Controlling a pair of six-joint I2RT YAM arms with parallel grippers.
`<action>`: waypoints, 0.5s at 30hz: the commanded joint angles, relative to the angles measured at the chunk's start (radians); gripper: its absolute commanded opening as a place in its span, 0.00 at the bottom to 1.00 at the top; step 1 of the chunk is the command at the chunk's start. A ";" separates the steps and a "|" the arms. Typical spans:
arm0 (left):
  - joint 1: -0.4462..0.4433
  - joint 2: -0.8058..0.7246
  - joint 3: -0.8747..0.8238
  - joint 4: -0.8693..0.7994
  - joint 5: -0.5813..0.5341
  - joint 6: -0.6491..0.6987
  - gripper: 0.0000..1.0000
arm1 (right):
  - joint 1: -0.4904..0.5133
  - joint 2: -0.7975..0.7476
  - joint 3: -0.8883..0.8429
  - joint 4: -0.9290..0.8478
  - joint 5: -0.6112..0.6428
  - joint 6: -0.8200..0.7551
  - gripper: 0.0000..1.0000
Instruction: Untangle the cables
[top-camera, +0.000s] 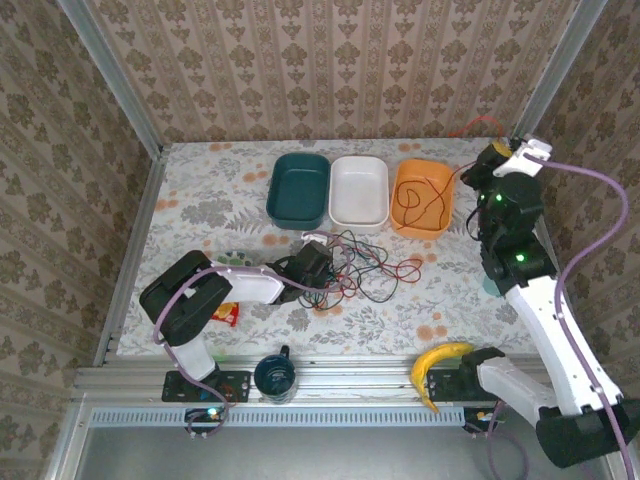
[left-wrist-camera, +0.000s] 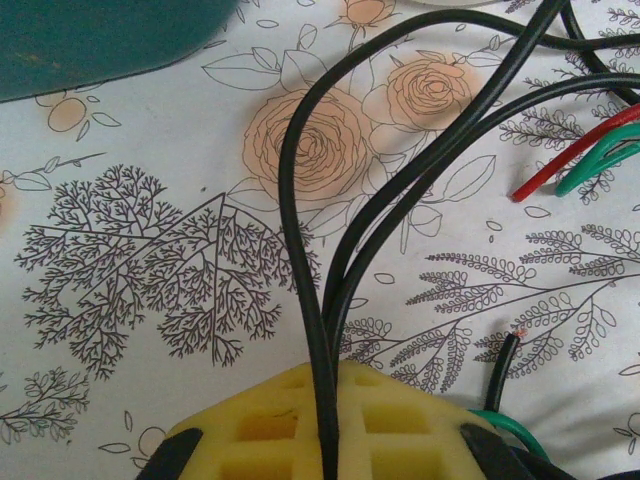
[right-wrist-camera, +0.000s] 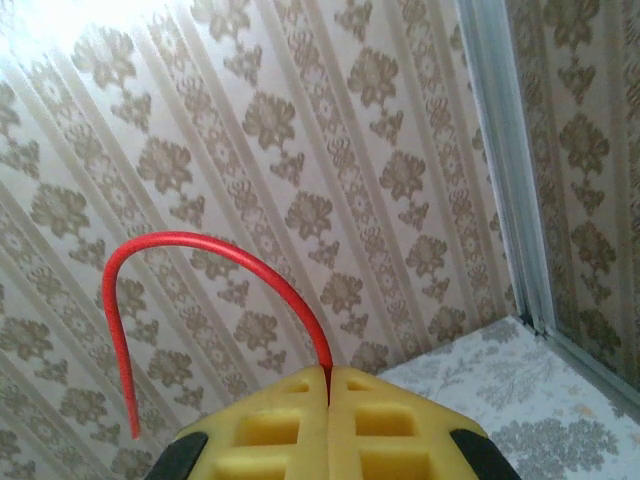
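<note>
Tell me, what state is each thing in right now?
Left gripper: jaws shut on a black cable.
Right gripper: jaws shut on a red cable, held aloft.
Cable pile: tangled.
Teal bin: empty.
White bin: empty.
Orange bin: holds a loop of cable.

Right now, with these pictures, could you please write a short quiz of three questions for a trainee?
1. True or false: the right claw is shut on a red cable.
2. Which tray has a cable lying in it? A teal tray, B white tray, C orange tray.
3. Fill in: the left claw grips a ____ cable at the tangle.

Key: 1 true. 2 C. 3 black; the black cable runs between its yellow pads.
</note>
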 joint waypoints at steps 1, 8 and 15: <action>0.010 0.014 -0.035 -0.131 -0.012 0.010 0.00 | 0.002 0.037 -0.017 0.053 -0.026 -0.006 0.00; 0.011 0.013 -0.030 -0.134 -0.007 0.015 0.00 | 0.007 0.058 -0.028 0.111 -0.030 0.010 0.00; 0.010 0.027 -0.013 -0.133 0.009 0.022 0.00 | 0.007 0.055 -0.039 0.199 0.114 -0.017 0.00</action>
